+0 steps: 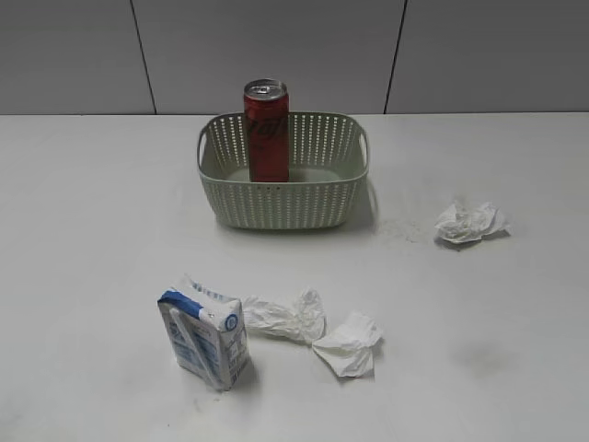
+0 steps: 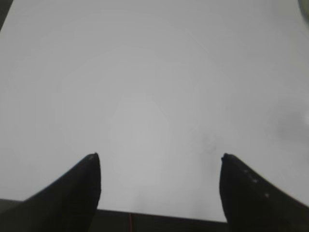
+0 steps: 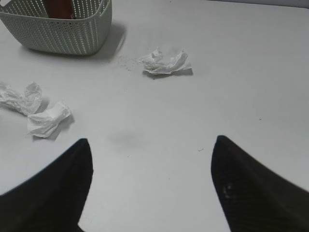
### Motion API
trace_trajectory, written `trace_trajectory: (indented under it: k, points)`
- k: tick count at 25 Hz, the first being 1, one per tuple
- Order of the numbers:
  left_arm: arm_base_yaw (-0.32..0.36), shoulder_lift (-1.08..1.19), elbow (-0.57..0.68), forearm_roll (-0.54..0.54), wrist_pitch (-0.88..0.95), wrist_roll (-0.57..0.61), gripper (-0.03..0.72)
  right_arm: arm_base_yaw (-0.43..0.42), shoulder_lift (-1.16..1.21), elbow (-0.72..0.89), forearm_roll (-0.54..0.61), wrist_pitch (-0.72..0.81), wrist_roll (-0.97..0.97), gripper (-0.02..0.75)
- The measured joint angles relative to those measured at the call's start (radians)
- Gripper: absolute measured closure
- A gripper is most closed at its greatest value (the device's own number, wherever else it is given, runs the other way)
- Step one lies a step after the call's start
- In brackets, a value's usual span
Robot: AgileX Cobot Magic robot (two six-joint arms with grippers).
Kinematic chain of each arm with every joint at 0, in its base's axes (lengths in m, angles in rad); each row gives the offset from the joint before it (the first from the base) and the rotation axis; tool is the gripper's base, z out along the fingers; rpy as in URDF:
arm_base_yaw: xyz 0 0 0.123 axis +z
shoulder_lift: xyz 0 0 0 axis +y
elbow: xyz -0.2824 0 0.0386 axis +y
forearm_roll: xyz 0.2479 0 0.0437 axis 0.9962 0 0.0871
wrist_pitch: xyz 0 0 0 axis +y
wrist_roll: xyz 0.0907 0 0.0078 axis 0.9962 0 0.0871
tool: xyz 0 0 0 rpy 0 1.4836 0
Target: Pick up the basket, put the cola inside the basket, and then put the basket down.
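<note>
Nearest the exterior camera, low and left of centre: milk carton (image 1: pixel 203 337), white and blue, standing upright on the white table (image 1: pixel 83 212), top flap creased. Just right of it, two crumpled tissues (image 1: pixel 287 317) (image 1: pixel 350 345) lying close to one another; the nearer-left one almost meets the carton. Third crumpled tissue (image 1: pixel 470 222) well apart, off to the right, level with the basket's front wall.

Basket (image 1: pixel 282 171) sits flat on the table toward the far edge, about centre, pale green, perforated walls, cut-out handles at both short ends. Cola can (image 1: pixel 266 130) stands upright inside it, left of the basket's middle, silver top rising well above the rim.

My arms do not show in the exterior view. My left gripper (image 2: pixel 160 157): fingers spread wide, nothing between them, only bare table below; view is blurred. My right gripper (image 3: pixel 150 141): fingers likewise spread wide, pinching nothing, hanging over bare table with a faint smudge ahead. From the right wrist, the basket (image 3: pixel 58 34) is at far upper left, a strip of red can (image 3: pixel 59 6) showing inside; one tissue (image 3: pixel 165 63) lies ahead beside it, two more (image 3: pixel 20 97) (image 3: pixel 48 120) to the left. Both grippers well apart from the basket.
</note>
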Motion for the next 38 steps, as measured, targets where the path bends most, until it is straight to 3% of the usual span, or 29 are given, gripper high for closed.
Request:
trace_trajectory:
  k: [10,38]
  points:
    - [0.0,-0.237,0.022,-0.002,-0.063,-0.008,0.126,0.0,0.0,0.001,-0.001,0.0,0.001,0.146]
    - [0.0,-0.242,0.045,-0.005,-0.112,-0.016,0.146,-0.012,0.0,0.002,0.011,0.0,0.001,0.146]
